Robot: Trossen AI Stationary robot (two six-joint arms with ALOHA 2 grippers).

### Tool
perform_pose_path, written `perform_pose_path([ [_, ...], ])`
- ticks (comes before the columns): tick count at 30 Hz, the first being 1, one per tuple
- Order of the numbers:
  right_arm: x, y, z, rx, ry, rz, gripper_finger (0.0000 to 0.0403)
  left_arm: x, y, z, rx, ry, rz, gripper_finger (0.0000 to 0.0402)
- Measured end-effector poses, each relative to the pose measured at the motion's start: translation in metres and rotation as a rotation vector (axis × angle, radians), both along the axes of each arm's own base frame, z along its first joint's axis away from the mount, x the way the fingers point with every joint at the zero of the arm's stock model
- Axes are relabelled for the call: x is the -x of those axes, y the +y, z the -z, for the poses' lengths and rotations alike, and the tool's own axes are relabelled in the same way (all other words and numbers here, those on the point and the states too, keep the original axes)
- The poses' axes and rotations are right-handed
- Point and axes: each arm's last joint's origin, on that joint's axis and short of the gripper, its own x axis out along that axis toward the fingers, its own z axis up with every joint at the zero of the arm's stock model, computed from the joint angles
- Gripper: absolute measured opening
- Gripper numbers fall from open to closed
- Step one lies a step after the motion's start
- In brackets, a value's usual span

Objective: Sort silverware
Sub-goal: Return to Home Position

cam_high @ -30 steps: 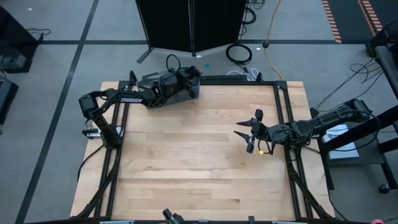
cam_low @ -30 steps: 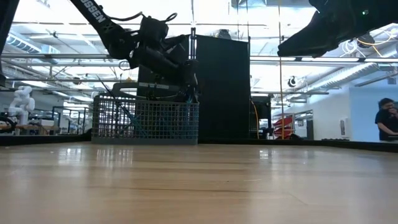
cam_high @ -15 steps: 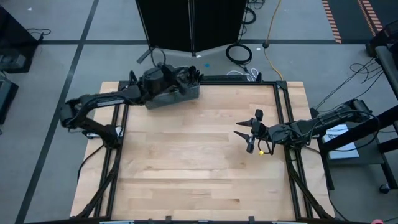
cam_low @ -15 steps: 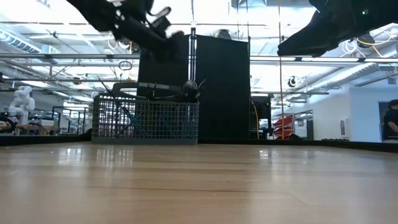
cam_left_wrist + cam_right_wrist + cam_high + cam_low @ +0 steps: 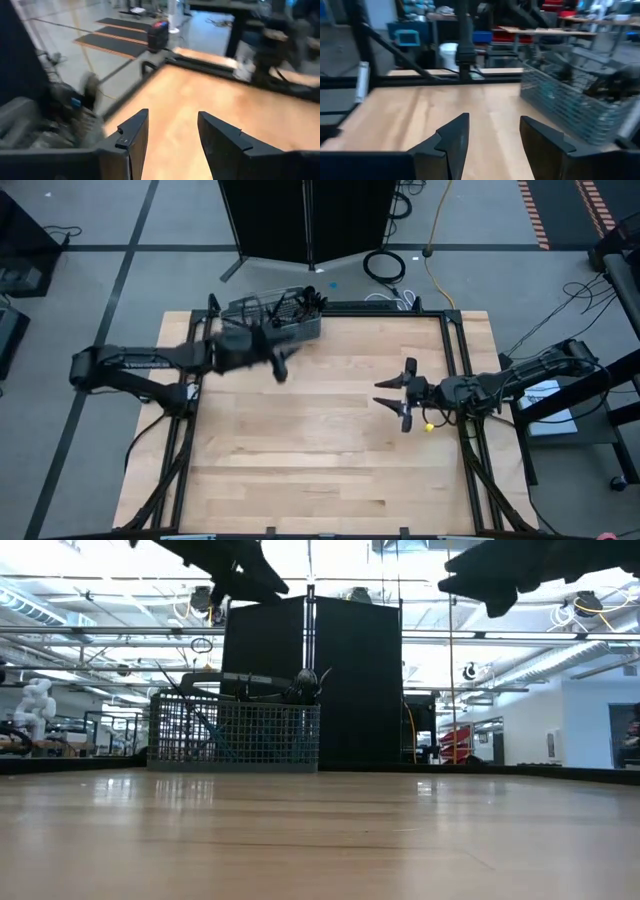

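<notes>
Arms reach inward above the table [image 5: 300, 460], fingers apart and empty: left gripper [image 5: 280, 366] near the basket [image 5: 262, 311], right gripper [image 5: 388, 393] by the right edge.

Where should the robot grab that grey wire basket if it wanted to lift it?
Best guess: grip the wire basket by the top rim of its long wall, coming straight down from above. Its mesh walls stand upright and the top is open, so one finger fits inside, one outside. Avoid the silverware poking up.
</notes>
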Motion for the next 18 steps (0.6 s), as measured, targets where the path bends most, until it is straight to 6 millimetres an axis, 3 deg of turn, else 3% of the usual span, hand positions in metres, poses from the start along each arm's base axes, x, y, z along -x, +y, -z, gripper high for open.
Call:
perform_pose_path([
  [9,-0.007,0.004,0.007,-0.1,0.019,-0.041,0.0169,0.008,-0.08,0.063,-0.034,-0.008,0.109,0.0166],
  [18,-0.035,0.008,0.028,-0.106,0.033,-0.02,0.0169,0.033,-0.094,0.092,0.003,-0.017,0.159,0.0166],
])
